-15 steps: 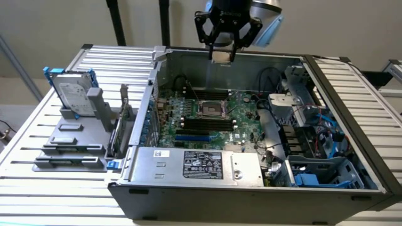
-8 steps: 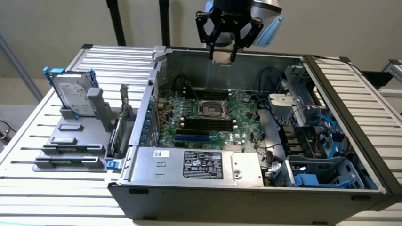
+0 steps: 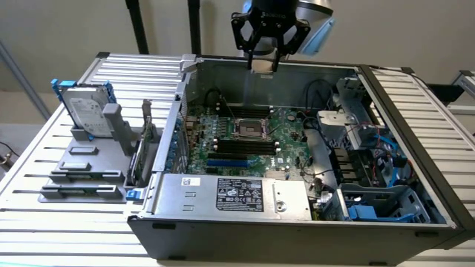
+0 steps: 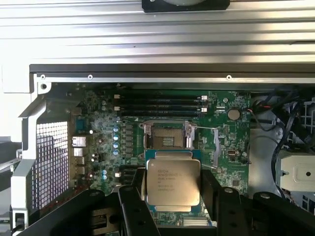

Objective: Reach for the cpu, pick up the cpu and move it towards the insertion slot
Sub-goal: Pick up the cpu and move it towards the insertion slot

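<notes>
Cpu (image 4: pixel 173 184), light, stiff and fragile, sits clamped by its edges in the pincer (image 4: pixel 172 196), hanging above the insertion slot (image 4: pixel 166 135).

Exterior view high, angled down, wide — wrist view closer, both share motherboard (image 3: pixel 245 139)

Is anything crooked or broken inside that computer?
Nothing looks broken. The odd part is the cpu: it is not in the insertion slot but up in the air, held by the tool above the open computer case.
</notes>
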Action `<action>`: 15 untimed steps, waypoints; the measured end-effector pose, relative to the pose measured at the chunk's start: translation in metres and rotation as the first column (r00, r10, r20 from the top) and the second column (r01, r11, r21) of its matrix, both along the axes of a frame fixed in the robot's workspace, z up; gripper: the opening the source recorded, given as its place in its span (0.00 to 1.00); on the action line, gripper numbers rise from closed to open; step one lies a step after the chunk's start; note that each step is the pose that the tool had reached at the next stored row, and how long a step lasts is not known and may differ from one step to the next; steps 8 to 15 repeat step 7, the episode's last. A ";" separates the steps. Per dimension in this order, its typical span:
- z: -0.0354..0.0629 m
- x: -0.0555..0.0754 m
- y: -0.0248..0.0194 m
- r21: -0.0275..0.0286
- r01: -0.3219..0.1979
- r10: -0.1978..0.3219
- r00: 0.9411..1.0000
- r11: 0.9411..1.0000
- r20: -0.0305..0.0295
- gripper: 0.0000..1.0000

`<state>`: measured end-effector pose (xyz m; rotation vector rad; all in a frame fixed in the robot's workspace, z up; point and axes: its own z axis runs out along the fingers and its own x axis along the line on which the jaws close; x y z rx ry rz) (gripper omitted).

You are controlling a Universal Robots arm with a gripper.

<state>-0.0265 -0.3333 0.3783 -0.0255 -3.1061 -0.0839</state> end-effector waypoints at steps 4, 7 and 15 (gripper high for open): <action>0.0000 0.000 0.0000 0.000 0.000 0.000 1.000 1.000 0.000 0.55; 0.0000 0.000 0.0000 0.000 0.000 0.000 1.000 1.000 0.000 0.55; 0.0000 0.000 0.0000 0.000 0.000 0.000 1.000 1.000 0.000 0.55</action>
